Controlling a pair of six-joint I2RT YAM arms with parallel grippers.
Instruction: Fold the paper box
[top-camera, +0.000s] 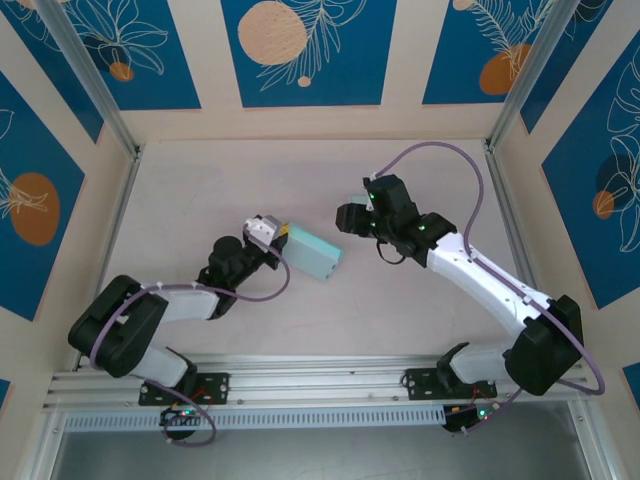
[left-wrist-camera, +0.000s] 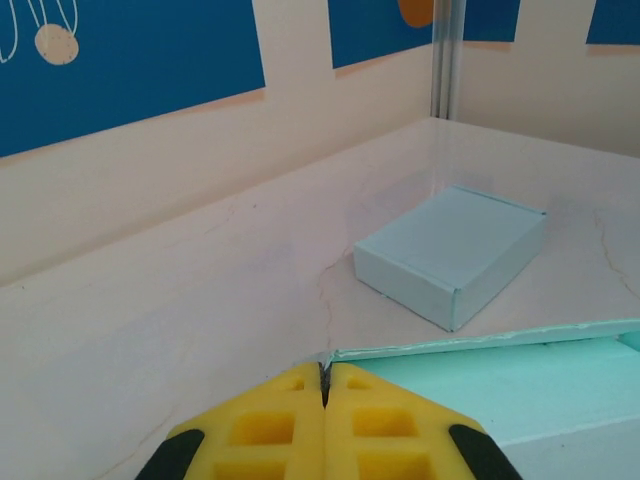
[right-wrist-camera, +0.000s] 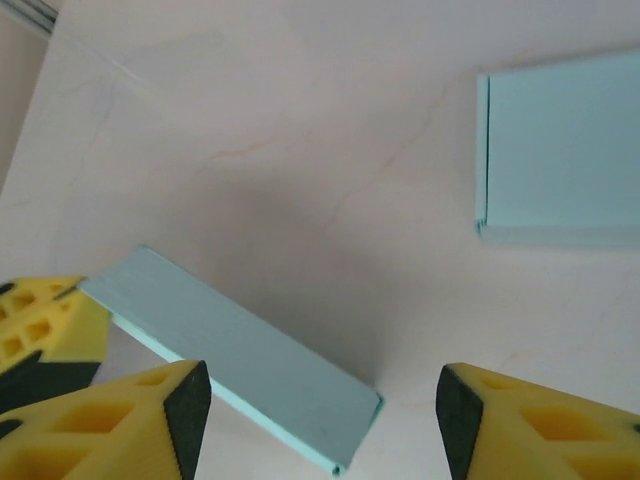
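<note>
The left gripper (top-camera: 268, 232) reaches out over the pale table (top-camera: 230, 180) with its yellow fingers (left-wrist-camera: 290, 425) pressed together. They pinch the thin near corner of the teal paper box (top-camera: 312, 254). From the left wrist, the box's flat top panel (left-wrist-camera: 500, 385) starts right at the fingertips and runs off to the right. From the right wrist, the same box (right-wrist-camera: 230, 355) is a tilted slab with a shadow beneath it, and one corner meets the left gripper's yellow pad (right-wrist-camera: 40, 320).

The right gripper (top-camera: 350, 218) hangs just beyond the far end of the held box. Its jaws are spread wide and grip nothing, with one finger (right-wrist-camera: 130, 425) on each side of the box's end.

A second teal box (left-wrist-camera: 450, 250), closed and lying flat on the table, sits apart from the held one, further toward the back wall. From the right wrist it lies at the upper right (right-wrist-camera: 565, 140).
</note>
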